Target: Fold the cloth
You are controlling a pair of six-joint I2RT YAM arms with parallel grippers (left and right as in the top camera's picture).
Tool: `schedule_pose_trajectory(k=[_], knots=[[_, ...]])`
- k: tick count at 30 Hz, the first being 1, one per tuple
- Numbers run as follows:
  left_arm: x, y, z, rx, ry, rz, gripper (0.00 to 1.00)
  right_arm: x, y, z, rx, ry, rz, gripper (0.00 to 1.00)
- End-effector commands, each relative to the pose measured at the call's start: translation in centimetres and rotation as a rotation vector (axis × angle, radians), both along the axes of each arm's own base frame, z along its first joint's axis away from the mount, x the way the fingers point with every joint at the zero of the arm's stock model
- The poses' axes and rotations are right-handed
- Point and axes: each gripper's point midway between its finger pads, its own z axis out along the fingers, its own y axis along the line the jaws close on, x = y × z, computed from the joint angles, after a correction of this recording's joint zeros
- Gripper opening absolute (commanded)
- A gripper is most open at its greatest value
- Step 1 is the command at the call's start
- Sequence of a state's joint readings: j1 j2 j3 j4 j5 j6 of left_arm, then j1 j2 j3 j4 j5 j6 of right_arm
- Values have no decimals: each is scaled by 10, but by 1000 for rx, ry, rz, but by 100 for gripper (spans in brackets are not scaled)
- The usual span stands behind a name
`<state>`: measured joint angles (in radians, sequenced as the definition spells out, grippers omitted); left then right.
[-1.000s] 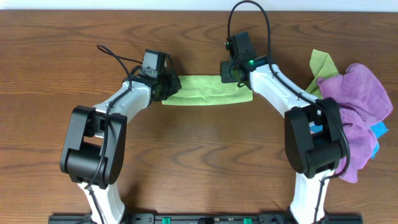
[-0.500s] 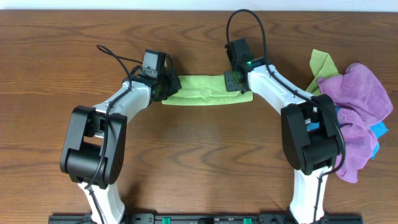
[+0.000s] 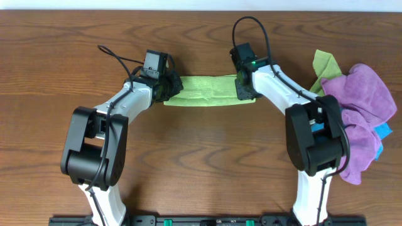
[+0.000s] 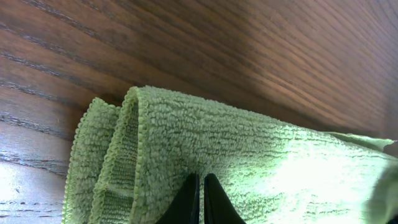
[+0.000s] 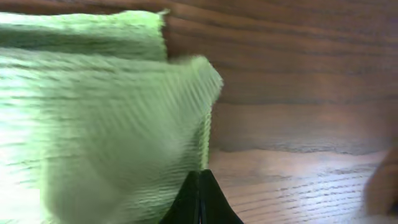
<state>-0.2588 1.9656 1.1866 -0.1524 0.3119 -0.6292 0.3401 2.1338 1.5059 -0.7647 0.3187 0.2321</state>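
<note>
The lime-green cloth (image 3: 207, 91) lies on the wooden table as a long folded strip between my two grippers. My left gripper (image 3: 168, 89) is at its left end, with its fingers (image 4: 201, 177) shut on the layered cloth (image 4: 249, 155). My right gripper (image 3: 245, 93) is at the right end. Its fingers (image 5: 200, 173) are shut on the cloth's edge (image 5: 106, 112), which looks blurred and lifted off the table.
A pile of purple cloths (image 3: 361, 107) lies at the right edge, with another lime-green cloth (image 3: 325, 66) poking out behind it and something blue (image 3: 382, 133) beneath. Bare wood surrounds the strip.
My right gripper has moved from the far side of the strip's right end towards the near side, taking the cloth's edge with it. The left arm has not moved.
</note>
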Motion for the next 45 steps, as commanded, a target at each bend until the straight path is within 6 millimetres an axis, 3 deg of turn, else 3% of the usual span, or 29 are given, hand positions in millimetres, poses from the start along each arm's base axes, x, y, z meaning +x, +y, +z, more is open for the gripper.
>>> schedule_pose_trajectory(k=[1,5,8,10,12,15,26,32,37,45], knots=[[5,-2,3,-20,-4,-3,6,1,-16,-2,-22,0,-63,1],[4,-3,3,-22,-3,-5,6,-4,-25,-7,43,31,-142,3],[4,-3,3,-21,-2,-5,6,-4,-8,-12,284,88,-166,17],[4,-3,3,-21,0,-5,6,0,-3,-11,415,101,-183,37],[3,-3,3,-20,3,-5,6,5,-1,-6,551,110,-204,50],[3,-3,2,-20,3,-5,6,13,-1,3,699,104,-206,58],[3,-2,2,-19,3,-4,6,29,16,25,913,59,-133,60],[3,-2,3,-20,3,-4,6,29,14,19,861,53,-138,64],[3,-3,3,-20,3,-5,6,29,23,17,838,49,-116,65],[3,-3,2,-20,3,-5,6,20,22,3,764,67,-134,62]])
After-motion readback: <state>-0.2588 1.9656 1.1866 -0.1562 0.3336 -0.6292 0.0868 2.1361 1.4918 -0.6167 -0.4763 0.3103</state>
